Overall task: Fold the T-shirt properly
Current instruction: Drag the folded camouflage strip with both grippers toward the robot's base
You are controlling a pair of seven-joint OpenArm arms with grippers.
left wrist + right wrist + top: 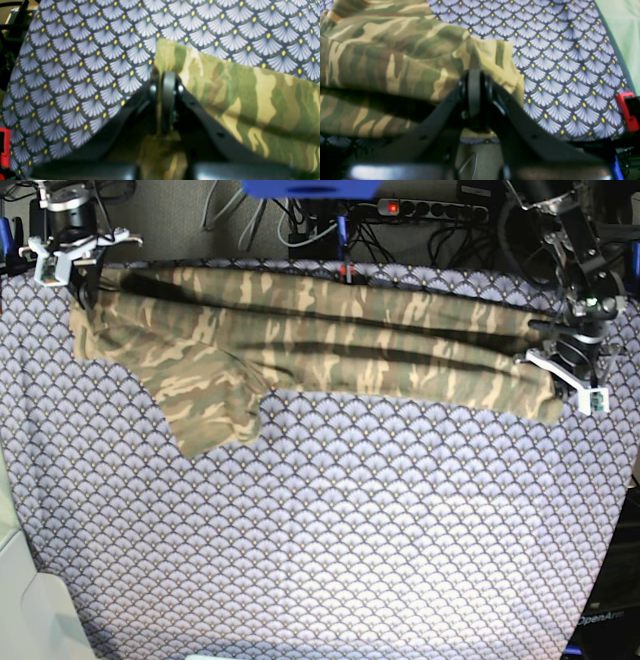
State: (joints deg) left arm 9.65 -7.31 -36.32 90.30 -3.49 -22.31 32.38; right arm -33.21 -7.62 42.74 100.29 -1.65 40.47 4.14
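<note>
The camouflage T-shirt (320,340) lies stretched in a long folded band across the far part of the table, one sleeve (210,405) spreading toward the front. My left gripper (167,75) is shut on the shirt's edge (237,95); in the base view the left gripper (562,380) is at the band's right end. My right gripper (475,75) is shut on a bunched corner of the shirt (395,62); the right gripper (80,280) holds the band's far left end. Both ends look slightly lifted off the cloth.
A purple scallop-patterned tablecloth (330,540) covers the whole table. Cables and a power strip (430,208) run behind the far edge. A red part (626,110) sits at the table's side near the right gripper.
</note>
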